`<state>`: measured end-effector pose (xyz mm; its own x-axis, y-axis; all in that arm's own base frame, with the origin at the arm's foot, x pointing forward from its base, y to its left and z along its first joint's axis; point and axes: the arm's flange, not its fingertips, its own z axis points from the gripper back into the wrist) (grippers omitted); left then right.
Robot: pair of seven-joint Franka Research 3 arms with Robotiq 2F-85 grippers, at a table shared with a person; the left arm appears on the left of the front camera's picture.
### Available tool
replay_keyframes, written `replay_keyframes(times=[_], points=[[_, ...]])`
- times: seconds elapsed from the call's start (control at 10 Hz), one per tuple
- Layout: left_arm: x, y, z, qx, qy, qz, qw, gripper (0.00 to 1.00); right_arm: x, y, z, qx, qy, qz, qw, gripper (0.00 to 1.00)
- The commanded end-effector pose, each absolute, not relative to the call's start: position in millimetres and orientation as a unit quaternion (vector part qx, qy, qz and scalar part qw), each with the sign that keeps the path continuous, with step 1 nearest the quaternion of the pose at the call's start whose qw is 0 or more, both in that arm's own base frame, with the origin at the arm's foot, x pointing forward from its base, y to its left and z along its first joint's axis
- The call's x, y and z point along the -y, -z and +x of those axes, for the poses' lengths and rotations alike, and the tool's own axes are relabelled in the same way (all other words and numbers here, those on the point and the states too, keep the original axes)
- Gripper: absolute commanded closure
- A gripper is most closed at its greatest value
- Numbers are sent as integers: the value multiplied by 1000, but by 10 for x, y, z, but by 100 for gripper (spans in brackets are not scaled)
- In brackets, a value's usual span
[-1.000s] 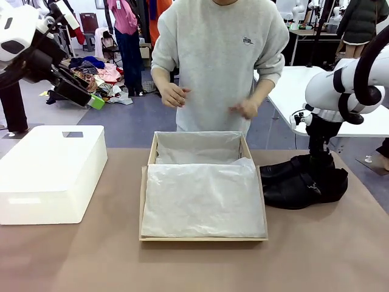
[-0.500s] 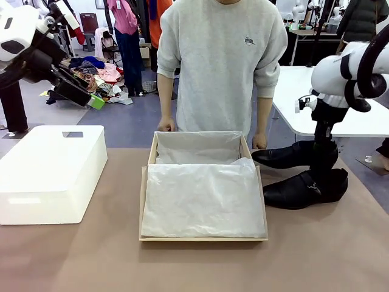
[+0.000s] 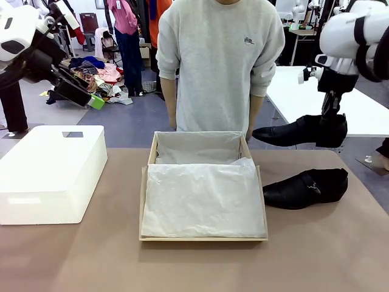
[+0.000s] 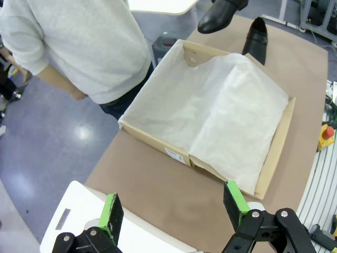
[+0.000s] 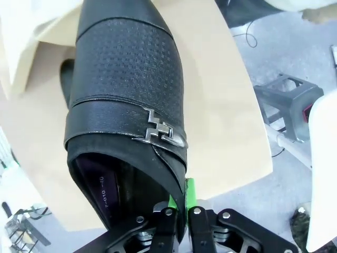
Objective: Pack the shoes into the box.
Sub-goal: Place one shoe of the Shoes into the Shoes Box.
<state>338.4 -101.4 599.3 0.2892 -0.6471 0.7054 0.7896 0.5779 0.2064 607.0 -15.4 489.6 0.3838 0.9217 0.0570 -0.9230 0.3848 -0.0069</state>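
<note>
Brown paper-covered table [image 3: 73,261]: carries the items below. A person in a grey sweatshirt [image 3: 219,61] stands at its far side.
White rounded plastic box [image 3: 48,173]: on the table's left part.
Tan cardboard shoebox [image 3: 143,207]: centre of the table, open, lined with white tissue paper [image 3: 203,201].
Black glossy leather dress shoe [image 3: 304,188] with a side buckle: lying on the table just right of the shoebox.
Matching black shoe [image 3: 292,132]: in the air beyond the shoebox's far right corner, toe toward the person. The right gripper [image 3: 331,115] has its jaws clamped on the heel-end rim.
Left gripper [image 4: 176,203]: high over the table's left side, jaws spread wide, holding nothing.
</note>
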Motion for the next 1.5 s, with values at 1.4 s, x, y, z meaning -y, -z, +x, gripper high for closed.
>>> replay_keyframes(times=[1.4], points=[[1013, -6000, 3385, 390, 453, -95, 796, 0, -1461, -5238, 5851, -8, -620, 30, 784, 100]])
